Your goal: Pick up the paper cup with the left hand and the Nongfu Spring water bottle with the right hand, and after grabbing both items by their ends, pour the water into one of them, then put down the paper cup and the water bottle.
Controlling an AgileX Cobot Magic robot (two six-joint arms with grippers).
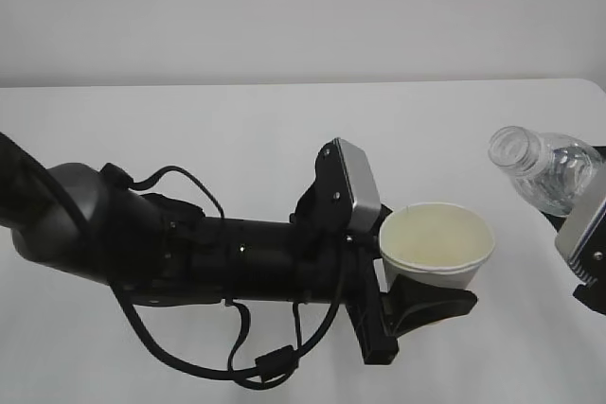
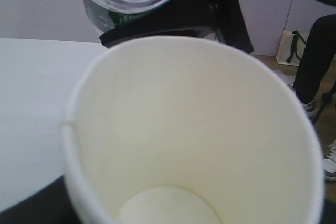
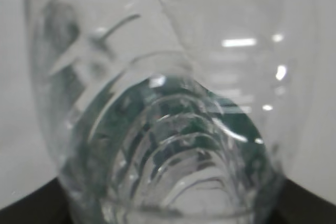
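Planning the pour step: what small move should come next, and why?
Probably bring the bottle leftward over the cup. The right gripper holds it tilted, mouth toward the cup but still off to the side; the cup looks empty.

1. A clear, ribbed plastic water bottle (image 3: 173, 129) fills almost the whole picture, very close and blurry.
2. Dark green shows through its curved ridges.
3. Small bright spots of light shine on its upper right side.
4. Black shapes sit in both bottom corners, beside the bottle.
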